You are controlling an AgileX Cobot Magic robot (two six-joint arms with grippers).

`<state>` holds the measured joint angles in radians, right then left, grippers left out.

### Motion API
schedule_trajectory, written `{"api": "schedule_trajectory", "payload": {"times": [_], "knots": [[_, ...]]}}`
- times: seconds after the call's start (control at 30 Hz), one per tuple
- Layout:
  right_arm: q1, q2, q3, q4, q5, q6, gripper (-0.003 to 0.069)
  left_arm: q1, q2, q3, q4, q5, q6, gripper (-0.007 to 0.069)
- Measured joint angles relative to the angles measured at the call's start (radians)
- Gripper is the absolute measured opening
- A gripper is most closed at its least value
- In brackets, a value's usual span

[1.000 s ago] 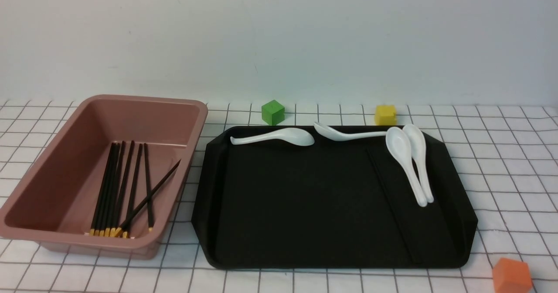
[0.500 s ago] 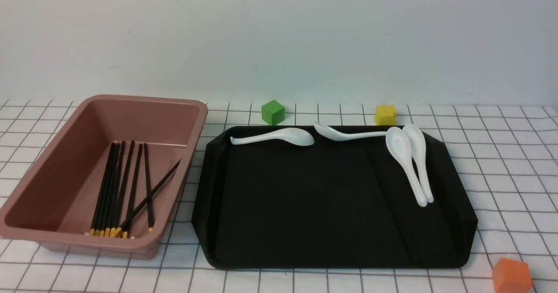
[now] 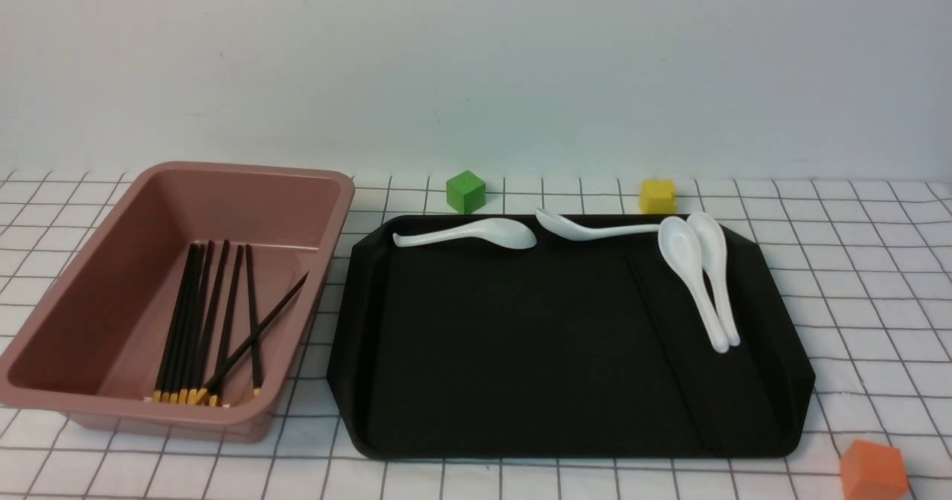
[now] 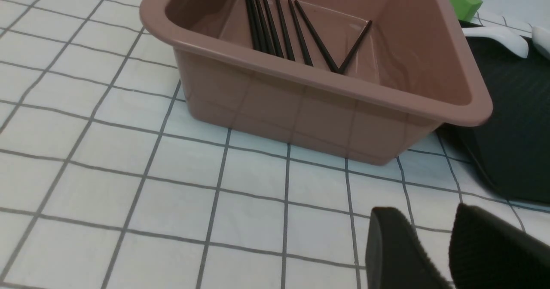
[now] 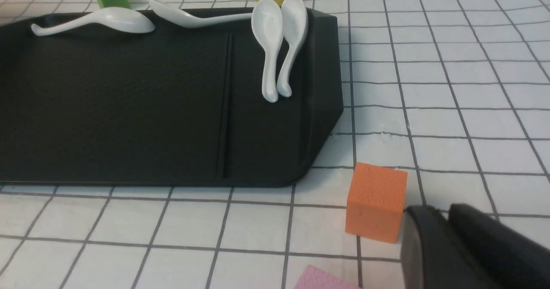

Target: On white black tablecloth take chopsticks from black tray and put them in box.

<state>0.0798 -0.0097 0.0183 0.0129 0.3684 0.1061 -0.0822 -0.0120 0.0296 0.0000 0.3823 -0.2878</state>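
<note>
At frame left, the chopsticks (image 3: pixel 208 321) lie inside the box (image 3: pixel 71 392). At centre the black tray (image 3: pixel 520 351) carries four white spoons (image 3: pixel 695 277). My left end effector (image 4: pixel 434 241) stands open, holding nothing; my right end effector (image 5: pixel 447 224) is nearly closed, empty.

I am finding no readable text, labels, brand marks, numbers or signs anywhere in these views; every surface I am looking at is showing plain, unmarked colour or a simple grid pattern.
</note>
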Motion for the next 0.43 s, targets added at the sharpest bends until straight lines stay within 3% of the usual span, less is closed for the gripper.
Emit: {"api": "schedule_trajectory", "payload": {"times": [0.43], "knots": [[0.000,0.000,0.000,0.000,0.000,0.000,0.0097,0.000,0.000,0.000,0.000,0.000,0.000,0.0218]]}}
